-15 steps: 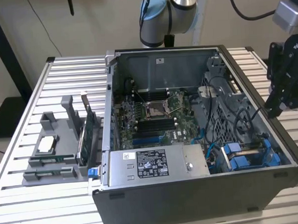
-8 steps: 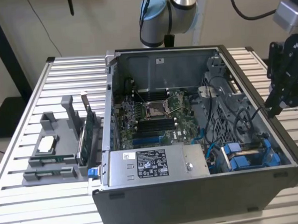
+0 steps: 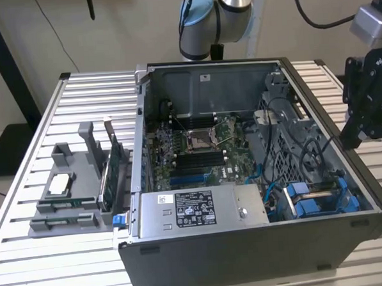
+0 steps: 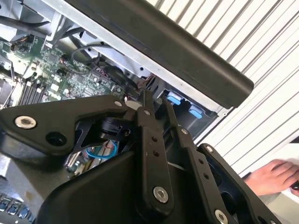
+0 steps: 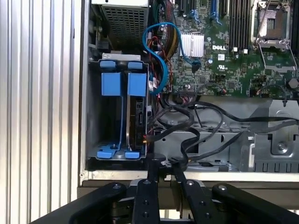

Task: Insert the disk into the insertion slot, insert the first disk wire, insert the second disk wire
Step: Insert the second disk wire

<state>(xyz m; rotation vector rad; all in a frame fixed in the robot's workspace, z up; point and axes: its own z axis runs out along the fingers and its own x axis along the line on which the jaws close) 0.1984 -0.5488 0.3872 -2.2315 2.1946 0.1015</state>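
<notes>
I've got the black metal computer case (image 3: 260,242) lying open on the ribbed aluminium table (image 3: 30,254). The black two-finger gripper (image 3: 360,124) hangs on the exterior view's right, just outside the case's wall. In both wrist views the fingers (image 5: 152,169) are drawn narrow, close together, and I see nothing between them. The gripper (image 5: 163,164) sits over the case rim, just beside the drive bay.

The disk (image 5: 136,116), a grey hard drive in a bright blue plastic carrier frame, stands on edge inside the bay slot, its blue tabs showing at both ends. From the exterior view, the disk (image 3: 312,201) sits in the near corner of the case on the exterior view's right, beside the grey labelled power supply box (image 3: 201,210).

A thin blue cable (image 5: 161,56) loops from the green motherboard (image 5: 233,60) towards the bay. A bundle of black cables (image 5: 187,126) lies next to it. I can't tell whether either is plugged into the disk.

On the exterior view's left, a grey plastic parts holder (image 3: 71,188) rests on the table. In the second wrist view, a person's hand (image 4: 275,175) shows beyond the table's edge, past the gripper (image 4: 155,105).
</notes>
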